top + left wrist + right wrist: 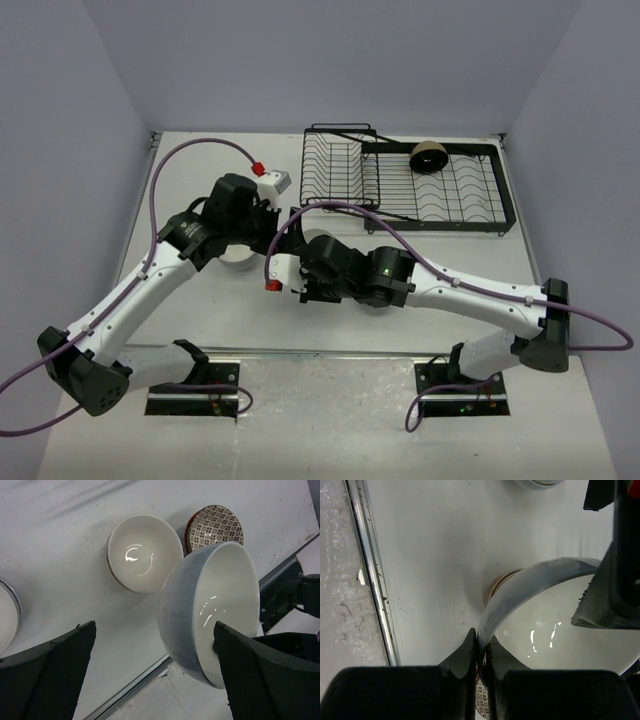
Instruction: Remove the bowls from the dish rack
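Observation:
A grey-blue bowl (210, 610), white inside, hangs tilted on its side above the table. My right gripper (482, 647) is shut on its rim (495, 615), one finger inside and one outside. My left gripper (155, 627) stands wide open around the same bowl. One of its fingers (260, 675) is at the bowl's white inside and the other (50, 680) stands far out to the side. The black wire dish rack (400, 180) sits at the far side of the table, with a tan bowl (428, 157), black inside, on its flat tray.
On the table below lie a white bowl (145, 552), a brown patterned bowl (215, 525) and part of another bowl (7, 615) at the left edge. A metal strip (370, 570) marks the table's near edge. Both arms (400, 275) cross the table's middle.

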You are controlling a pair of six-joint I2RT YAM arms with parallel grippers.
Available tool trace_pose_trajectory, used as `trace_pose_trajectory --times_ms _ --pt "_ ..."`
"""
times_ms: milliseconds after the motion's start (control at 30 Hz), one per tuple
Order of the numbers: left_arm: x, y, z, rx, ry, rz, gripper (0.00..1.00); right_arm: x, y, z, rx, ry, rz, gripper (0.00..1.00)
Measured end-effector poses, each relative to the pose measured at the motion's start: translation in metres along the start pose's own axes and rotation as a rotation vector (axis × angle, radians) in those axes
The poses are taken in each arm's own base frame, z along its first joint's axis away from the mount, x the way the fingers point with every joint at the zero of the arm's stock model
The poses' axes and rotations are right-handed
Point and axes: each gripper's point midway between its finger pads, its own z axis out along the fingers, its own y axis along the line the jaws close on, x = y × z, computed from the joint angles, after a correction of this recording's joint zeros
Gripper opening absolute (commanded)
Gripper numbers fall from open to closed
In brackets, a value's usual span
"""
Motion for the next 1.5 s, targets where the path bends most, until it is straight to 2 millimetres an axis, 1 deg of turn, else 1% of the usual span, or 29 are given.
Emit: trace_pose_trajectory --times_ms 133,233,267,300,333,433,500,533,567,633,667,700,800,867,900,967,1000,1100,1133,1167,1233,1267,1367,1433,1500 --pt "-0.005 -0.002 -0.002 0.001 -0.026 -0.010 0.93 0.001 0.000 0.003 -0.006 0.015 -0.016 0.00" --pt "-0.006 -0.002 -0.002 -0.011 -0.034 -0.010 0.83 0.002 0.000 0.004 -0.009 0.021 -0.030 0.00" --pt "-0.006 -0.002 -0.002 -0.017 -0.035 -0.008 0.73 0.001 0.000 0.005 -0.009 0.020 -0.035 0.00" --pt "-0.006 0.000 -0.001 -0.025 -0.037 -0.007 0.69 0.001 -0.001 0.004 -0.008 0.018 -0.039 0.00" --pt "-0.005 0.001 -0.001 -0.036 -0.038 -0.005 0.61 -0.001 -0.002 0.004 -0.007 0.016 -0.043 0.00" --pt "-0.004 0.007 0.002 -0.063 -0.038 -0.018 0.46 -0.007 -0.004 0.003 -0.006 0.010 -0.050 0.00" --pt "-0.004 0.007 0.003 -0.072 -0.040 -0.018 0.39 -0.011 -0.006 0.004 -0.009 0.019 -0.055 0.00" --pt "-0.004 0.009 0.004 -0.081 -0.041 -0.019 0.27 -0.013 -0.006 0.006 -0.010 0.022 -0.056 0.00" --pt "-0.004 0.010 0.005 -0.085 -0.040 -0.022 0.19 -0.016 -0.007 0.008 -0.012 0.025 -0.058 0.00" --pt "-0.006 0.016 0.009 -0.115 -0.043 -0.020 0.09 -0.022 -0.009 0.014 -0.012 0.031 -0.059 0.00" --pt "-0.005 0.019 0.010 -0.129 -0.038 -0.014 0.02 -0.024 -0.011 0.015 -0.009 0.031 -0.061 0.00" --pt "-0.003 0.024 0.012 -0.149 -0.029 -0.007 0.00 -0.027 -0.012 0.018 -0.009 0.031 -0.065 0.00" --pt "0.000 0.034 0.016 -0.199 -0.012 0.021 0.00 -0.031 -0.013 0.022 -0.013 0.040 -0.075 0.00" --pt "0.000 0.040 0.015 -0.234 -0.015 0.027 0.00 -0.032 -0.013 0.026 -0.014 0.049 -0.079 0.00" --pt "0.000 0.044 0.014 -0.255 -0.017 0.027 0.00 -0.032 -0.014 0.029 -0.013 0.052 -0.081 0.14" --pt "0.000 0.050 0.013 -0.295 -0.021 0.017 0.00 -0.033 -0.017 0.032 0.005 0.054 -0.083 0.48" --pt "0.000 0.056 0.011 -0.327 -0.024 0.015 0.00 -0.034 -0.021 0.032 0.028 0.051 -0.079 0.61" --pt "0.001 0.076 0.004 -0.425 -0.028 -0.016 0.00 -0.042 -0.031 0.031 0.085 0.022 -0.074 0.75" --pt "-0.001 0.084 0.001 -0.453 -0.034 -0.029 0.00 -0.043 -0.034 0.031 0.100 0.010 -0.065 0.78" --pt "-0.002 0.091 -0.002 -0.473 -0.035 -0.044 0.00 -0.042 -0.037 0.030 0.115 0.002 -0.056 0.80" --pt "-0.005 0.111 -0.010 -0.521 -0.047 -0.093 0.00 -0.037 -0.044 0.024 0.145 -0.015 -0.029 0.88" --pt "-0.008 0.125 -0.016 -0.552 -0.059 -0.132 0.00 -0.032 -0.047 0.020 0.160 -0.019 -0.011 0.99" --pt "-0.016 0.169 -0.038 -0.653 -0.112 -0.247 0.00 -0.014 -0.060 -0.001 0.227 -0.053 0.056 0.99" --pt "-0.020 0.195 -0.053 -0.709 -0.150 -0.317 0.00 -0.001 -0.069 -0.023 0.285 -0.097 0.117 0.99" --pt "-0.023 0.209 -0.058 -0.724 -0.186 -0.362 0.00 0.009 -0.073 -0.038 0.331 -0.141 0.169 0.99"
